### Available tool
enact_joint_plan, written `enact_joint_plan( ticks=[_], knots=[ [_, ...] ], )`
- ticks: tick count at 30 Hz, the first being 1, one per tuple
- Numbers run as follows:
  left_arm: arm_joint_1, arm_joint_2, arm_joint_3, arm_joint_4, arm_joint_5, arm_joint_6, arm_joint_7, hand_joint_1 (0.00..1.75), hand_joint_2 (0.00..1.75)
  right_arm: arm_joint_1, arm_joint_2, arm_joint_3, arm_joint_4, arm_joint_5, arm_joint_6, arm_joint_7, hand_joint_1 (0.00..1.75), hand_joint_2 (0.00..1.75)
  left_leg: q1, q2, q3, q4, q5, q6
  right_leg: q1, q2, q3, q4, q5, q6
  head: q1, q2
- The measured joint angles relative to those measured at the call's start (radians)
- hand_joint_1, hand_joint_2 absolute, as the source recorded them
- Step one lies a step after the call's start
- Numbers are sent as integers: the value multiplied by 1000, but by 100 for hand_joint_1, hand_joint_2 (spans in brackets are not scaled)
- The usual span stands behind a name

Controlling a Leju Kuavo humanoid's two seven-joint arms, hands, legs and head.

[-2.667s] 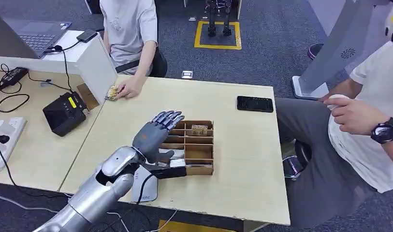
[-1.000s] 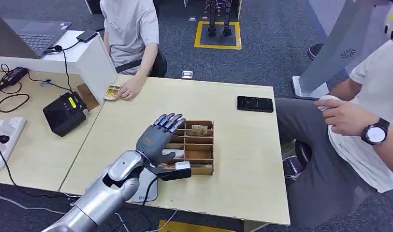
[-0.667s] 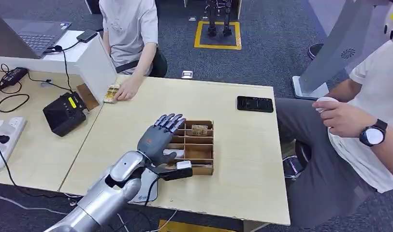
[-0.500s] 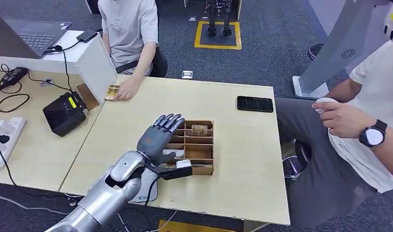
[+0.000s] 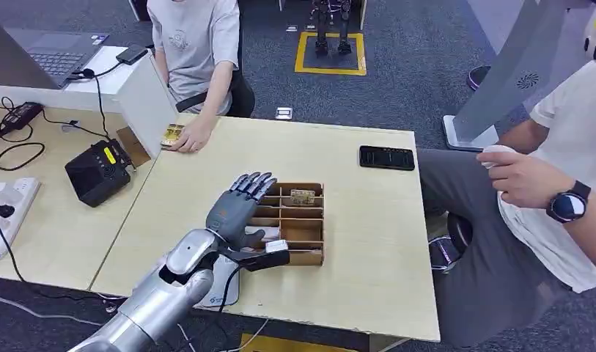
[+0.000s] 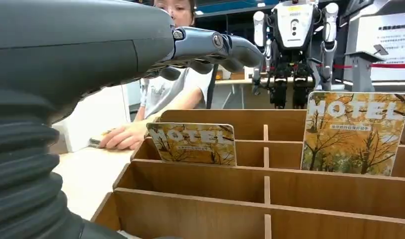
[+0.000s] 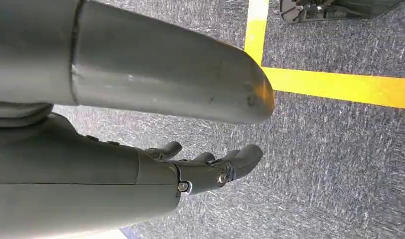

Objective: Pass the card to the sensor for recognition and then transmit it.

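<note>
The left robot hand hovers with its fingers spread at the left edge of a wooden divided tray holding a card on the counter.

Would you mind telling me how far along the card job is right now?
Early stage. The left hand hovers open over the wooden divider box, holding nothing. Both hotel cards stand in their slots. Picking one, presenting it to the sensor and handing it over all remain.

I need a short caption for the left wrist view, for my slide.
Left hand hovers open over a wooden divider box holding two upright hotel cards.
</note>
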Motion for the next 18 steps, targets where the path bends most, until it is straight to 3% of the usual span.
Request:
enact_joint_plan(
  ticks=[18],
  knots=[
    [0, -19, 18, 3, 13, 5, -22, 0, 175, 0, 0, 0, 0, 10, 0, 0, 0, 0, 0, 0, 0, 0, 0, 0, 0, 0, 0, 0, 0, 0, 0, 0]
  ],
)
